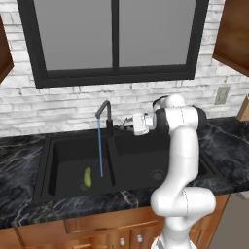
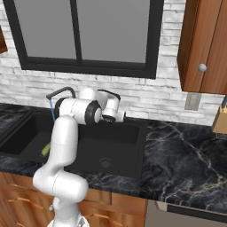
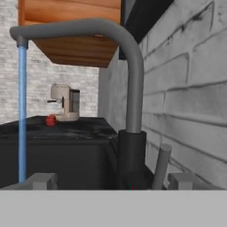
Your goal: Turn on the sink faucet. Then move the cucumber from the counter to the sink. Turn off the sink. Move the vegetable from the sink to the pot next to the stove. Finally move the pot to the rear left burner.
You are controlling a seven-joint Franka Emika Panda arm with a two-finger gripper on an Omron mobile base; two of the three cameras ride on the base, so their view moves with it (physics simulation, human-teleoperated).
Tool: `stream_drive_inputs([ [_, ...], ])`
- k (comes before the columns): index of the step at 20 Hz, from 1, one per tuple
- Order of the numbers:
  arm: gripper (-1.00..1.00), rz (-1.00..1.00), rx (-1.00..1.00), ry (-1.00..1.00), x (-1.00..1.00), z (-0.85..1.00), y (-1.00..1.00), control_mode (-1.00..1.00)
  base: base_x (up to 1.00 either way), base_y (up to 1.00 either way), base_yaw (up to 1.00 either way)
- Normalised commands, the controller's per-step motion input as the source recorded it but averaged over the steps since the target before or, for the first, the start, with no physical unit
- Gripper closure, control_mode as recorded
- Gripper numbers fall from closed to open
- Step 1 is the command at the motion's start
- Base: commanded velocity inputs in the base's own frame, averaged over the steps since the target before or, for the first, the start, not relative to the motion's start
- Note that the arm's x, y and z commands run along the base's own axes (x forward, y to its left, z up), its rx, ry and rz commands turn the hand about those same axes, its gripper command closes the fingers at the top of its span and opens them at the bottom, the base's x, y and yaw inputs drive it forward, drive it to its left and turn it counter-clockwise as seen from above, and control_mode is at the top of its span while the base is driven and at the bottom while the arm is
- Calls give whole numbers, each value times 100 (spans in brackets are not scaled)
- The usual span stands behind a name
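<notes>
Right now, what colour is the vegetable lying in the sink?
Yellowish-green; the cucumber shows best in the left base view.

White glossy arm (image 1: 182, 160), built of rounded tubular links. Dark black joint band seen at the elbow (image 1: 200, 118); same dark ring seen in right base view (image 2: 94, 112). Bulbous white shoulder housing (image 1: 184, 203) at 6 o'clock of the link. Small white hand (image 1: 140, 124) with dark patches. Two grey blocky fingertips (image 3: 42, 181) seen in hand view. Cables, screws, markings cannot be made out.
</notes>
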Motion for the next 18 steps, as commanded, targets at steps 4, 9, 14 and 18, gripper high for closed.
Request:
stream_drive_inputs([
  [4, -100, -3, -1, 0, 6, -9, 4, -100, 0, 0, 0],
  [9, -100, 0, 0, 0, 6, 0, 22, -100, 0, 0, 0],
  [14, -100, 0, 0, 0, 5, 2, 29, -100, 0, 0, 0],
  [18, -100, 0, 0, 0, 1, 4, 31, -100, 0, 0, 0],
])
